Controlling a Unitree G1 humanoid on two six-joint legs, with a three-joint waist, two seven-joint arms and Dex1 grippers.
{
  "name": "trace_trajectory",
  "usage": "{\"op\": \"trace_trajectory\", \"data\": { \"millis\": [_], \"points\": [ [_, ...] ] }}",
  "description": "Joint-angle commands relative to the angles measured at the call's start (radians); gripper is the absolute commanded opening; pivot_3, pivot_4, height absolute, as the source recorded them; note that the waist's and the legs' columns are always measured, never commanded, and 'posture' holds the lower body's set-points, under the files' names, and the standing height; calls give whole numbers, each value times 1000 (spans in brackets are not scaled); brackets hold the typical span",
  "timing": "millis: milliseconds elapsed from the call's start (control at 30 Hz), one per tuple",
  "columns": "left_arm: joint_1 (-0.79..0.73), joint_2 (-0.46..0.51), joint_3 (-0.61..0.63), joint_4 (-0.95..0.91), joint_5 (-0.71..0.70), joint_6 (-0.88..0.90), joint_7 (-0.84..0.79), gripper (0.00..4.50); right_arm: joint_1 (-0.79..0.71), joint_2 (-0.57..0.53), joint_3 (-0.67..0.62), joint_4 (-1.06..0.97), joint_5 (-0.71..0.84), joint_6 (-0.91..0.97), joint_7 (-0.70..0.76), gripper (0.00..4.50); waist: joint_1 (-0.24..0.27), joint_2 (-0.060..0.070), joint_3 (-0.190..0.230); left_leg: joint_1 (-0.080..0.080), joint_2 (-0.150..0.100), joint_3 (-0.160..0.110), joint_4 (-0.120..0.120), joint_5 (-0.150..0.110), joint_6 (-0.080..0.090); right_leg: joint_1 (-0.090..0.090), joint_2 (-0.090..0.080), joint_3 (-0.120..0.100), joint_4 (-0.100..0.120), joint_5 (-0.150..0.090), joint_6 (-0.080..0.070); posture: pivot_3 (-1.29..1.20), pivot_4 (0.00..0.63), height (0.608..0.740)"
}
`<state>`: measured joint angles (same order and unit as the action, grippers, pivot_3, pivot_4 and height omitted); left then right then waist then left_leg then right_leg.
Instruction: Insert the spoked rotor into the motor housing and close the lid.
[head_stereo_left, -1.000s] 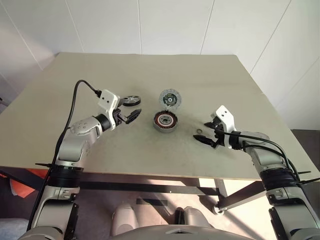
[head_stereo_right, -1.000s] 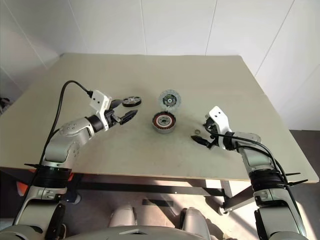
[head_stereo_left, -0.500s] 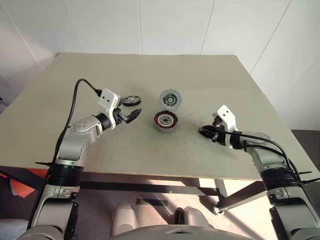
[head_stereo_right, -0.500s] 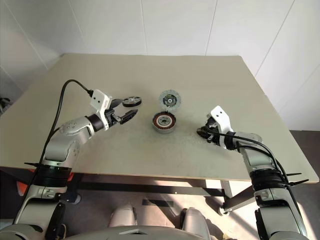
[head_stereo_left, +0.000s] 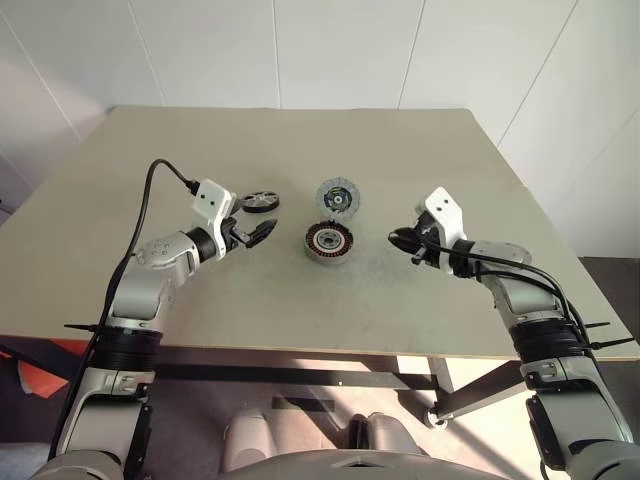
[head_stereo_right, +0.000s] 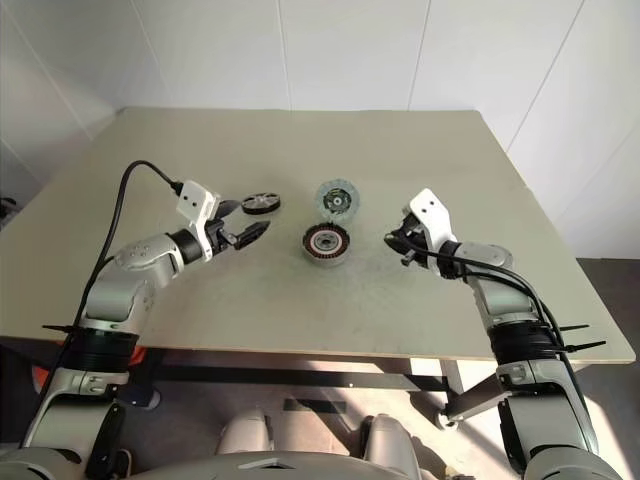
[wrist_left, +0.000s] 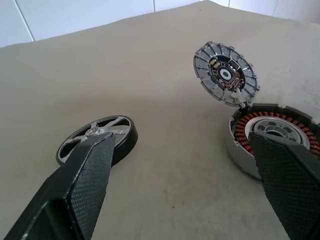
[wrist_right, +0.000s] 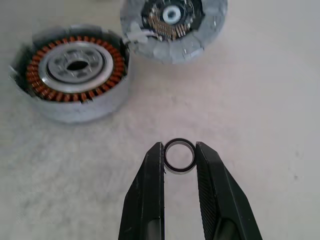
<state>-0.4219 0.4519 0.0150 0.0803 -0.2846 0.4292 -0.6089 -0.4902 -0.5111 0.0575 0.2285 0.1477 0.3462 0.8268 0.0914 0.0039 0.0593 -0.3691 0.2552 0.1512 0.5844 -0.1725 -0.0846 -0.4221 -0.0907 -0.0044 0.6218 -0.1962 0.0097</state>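
Note:
The motor housing (head_stereo_left: 330, 243), a silver ring with copper windings, sits mid-table. The lid (head_stereo_left: 338, 195), a grey ribbed disc, leans tilted against the housing's far rim. The spoked rotor (head_stereo_left: 259, 201) lies flat to their left. My left gripper (head_stereo_left: 255, 224) is open just in front of the rotor, and one fingertip (wrist_left: 100, 145) is close to the wheel without touching it. My right gripper (wrist_right: 179, 150) hovers to the right of the housing (wrist_right: 75, 70), shut on a small dark metal ring (wrist_right: 179, 156) pinched between its fingertips.
The beige table (head_stereo_left: 300, 140) stretches bare behind the parts. Its front edge runs close under both arms. A black cable (head_stereo_left: 150, 185) loops over my left forearm.
My right gripper closed on the small ring that lay on the table, lifted it and moved left towards the housing. The left gripper has stayed put and open.

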Motion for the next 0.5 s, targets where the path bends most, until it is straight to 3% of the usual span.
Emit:
{"op": "trace_trajectory", "data": {
  "millis": [33, 233, 500],
  "points": [
    [1, 22, 21, 8, 20, -37, -4, 4500, -41, 54, 40, -109, 34, 45, 9, 601, 2, 0, 0, 0, 0, 0, -1, 0, -1, 0, 0, 0, 0, 0, 0, 0, 0, 740],
    [10, 2, 8, 6, 29, -42, 7, 4500, -110, 197, 109, 27, -15, 20, -52, 601, 4, 0, 0, 0, 0, 0, -2, 1, -2, 0, 0, -1, -1, 0, 0, 0, 0, 740],
    [14, -6, 6, -19, 36, -32, 15, 4500, -160, 261, 133, 206, -58, -28, -93, 601, 3, 0, 0, 0, 0, 0, -4, 2, -3, 0, 0, -1, -1, 0, 0, 0, 0, 740]
  ]
}}
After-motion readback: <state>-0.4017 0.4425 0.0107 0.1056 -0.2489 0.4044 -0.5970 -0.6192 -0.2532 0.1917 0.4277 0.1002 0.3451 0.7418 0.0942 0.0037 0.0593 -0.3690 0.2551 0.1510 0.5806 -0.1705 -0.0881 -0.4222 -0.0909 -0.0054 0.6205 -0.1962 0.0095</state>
